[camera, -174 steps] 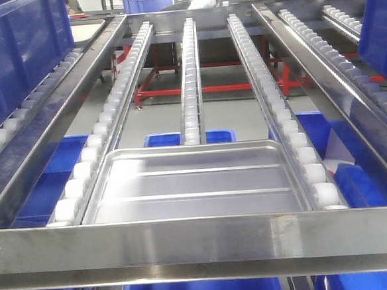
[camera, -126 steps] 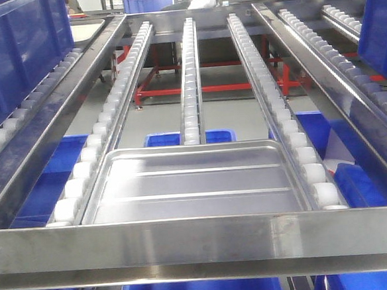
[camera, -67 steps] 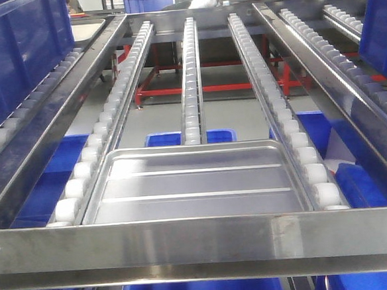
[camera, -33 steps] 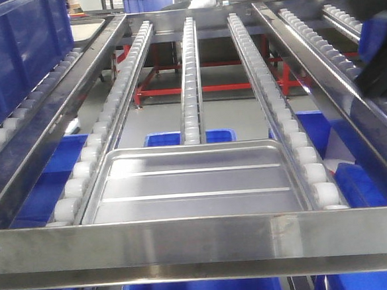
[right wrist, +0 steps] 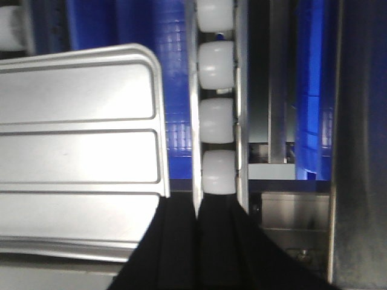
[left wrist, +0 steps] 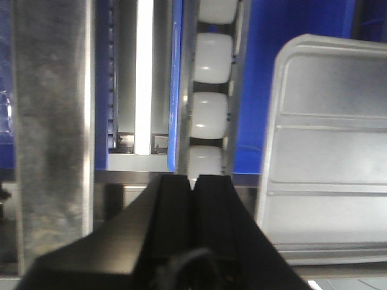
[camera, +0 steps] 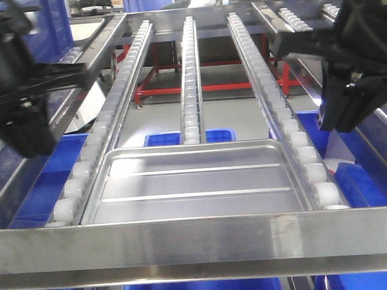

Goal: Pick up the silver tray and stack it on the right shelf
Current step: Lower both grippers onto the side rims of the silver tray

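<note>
Hovering either side of the silver tray (camera: 196, 184), neither arm has it yet, so we judge grab and stacking both left to do; tray lies flat between roller lanes (camera: 301, 157), just behind the front bar (camera: 200, 244) of the middle rack (camera: 191, 65). Left gripper (left wrist: 193, 184) has fingers pressed together, empty, over a roller lane beside the tray's edge; right gripper (right wrist: 196, 208) looks closed too, holding nothing

Shallow rectangular silver metal tray (camera: 196, 184), two long ridges across its base, lies flat on the steel-framed roller rack (camera: 200, 241), spanning the middle lanes, near edge just behind the broad front bar.
</note>
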